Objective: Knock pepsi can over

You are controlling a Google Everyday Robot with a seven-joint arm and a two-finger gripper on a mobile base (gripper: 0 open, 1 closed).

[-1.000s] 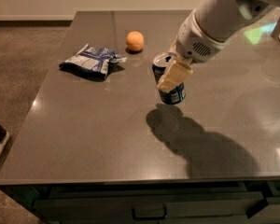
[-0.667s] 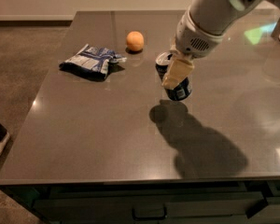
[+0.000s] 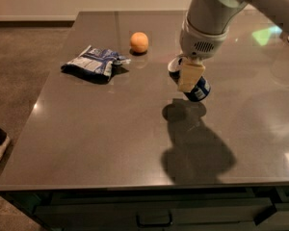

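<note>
From the one camera view, the robot's arm [image 3: 209,18] reaches in from the 1 o'clock corner and ends in the gripper [image 3: 190,81], which hangs over the dark counter [image 3: 111,143] a little toward 2 o'clock from its middle. One cream finger lies across the near side of the pepsi can [image 3: 200,89] and the other is hidden behind it, so the fingers look pinched around the can. The can is tilted hard, its silver top pointing to 10 o'clock and its blue base to 4 o'clock, with its shadow just below it. To my eye the tipping is under way but not finished, since the can is not lying on its side on the counter. An orange [image 3: 139,42] sits at 10 o'clock from the can, and a crumpled snack bag [image 3: 94,63] lies farther off at 9 o'clock.
</note>
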